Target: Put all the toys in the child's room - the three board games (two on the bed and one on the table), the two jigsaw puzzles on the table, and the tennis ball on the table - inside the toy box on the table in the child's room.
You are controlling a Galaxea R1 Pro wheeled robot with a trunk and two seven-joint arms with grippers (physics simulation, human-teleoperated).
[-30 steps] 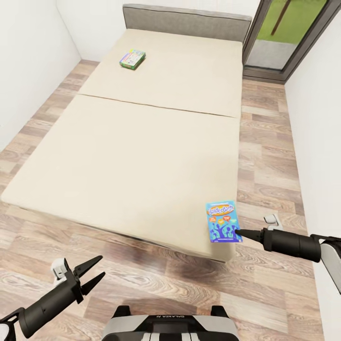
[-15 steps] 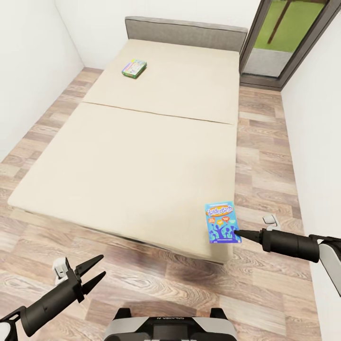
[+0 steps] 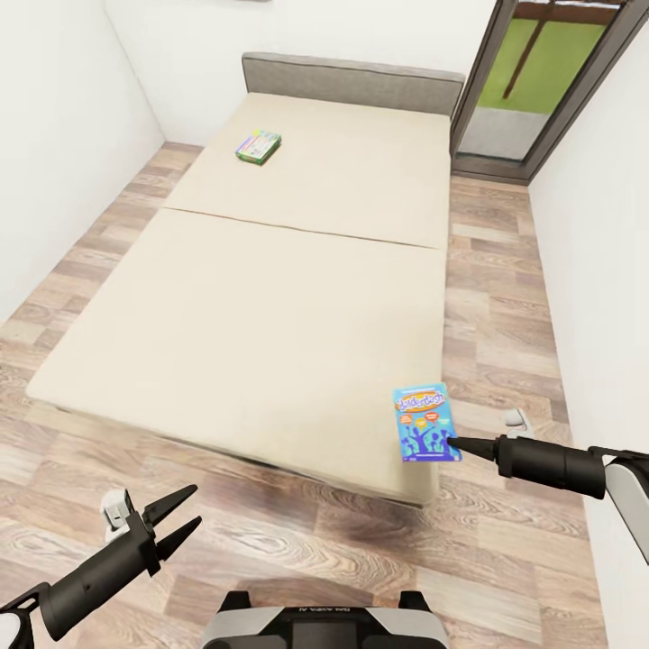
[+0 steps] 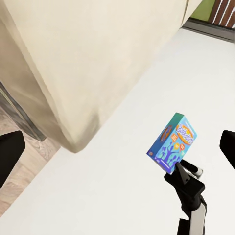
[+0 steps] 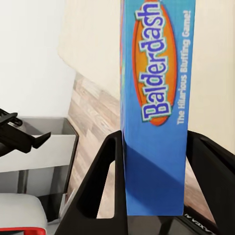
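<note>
My right gripper (image 3: 461, 444) is shut on a small blue board game (image 3: 424, 422), held upright near the bed's near right corner. The right wrist view shows its fingers (image 5: 108, 171) clamping the blue "Balderdash" box (image 5: 156, 103) by its edges. From the left wrist camera the same blue box (image 4: 172, 142) appears at the tip of the right arm. A second board game (image 3: 258, 145), yellow-green and red, lies flat on the bed (image 3: 270, 270) near the grey headboard. My left gripper (image 3: 178, 516) hangs open over the wood floor, holding nothing. The table and toy box are out of view.
White walls flank the bed on both sides. A dark-framed glass door (image 3: 532, 81) stands at the back right. Wood-plank floor (image 3: 505, 297) runs along the bed's right side and in front of it. My base (image 3: 324, 626) shows at the lower edge.
The whole view has shifted: the bed sits lower and farther in the picture, so the camera has backed away. Both grippers keep their places and the blue box stays held.
</note>
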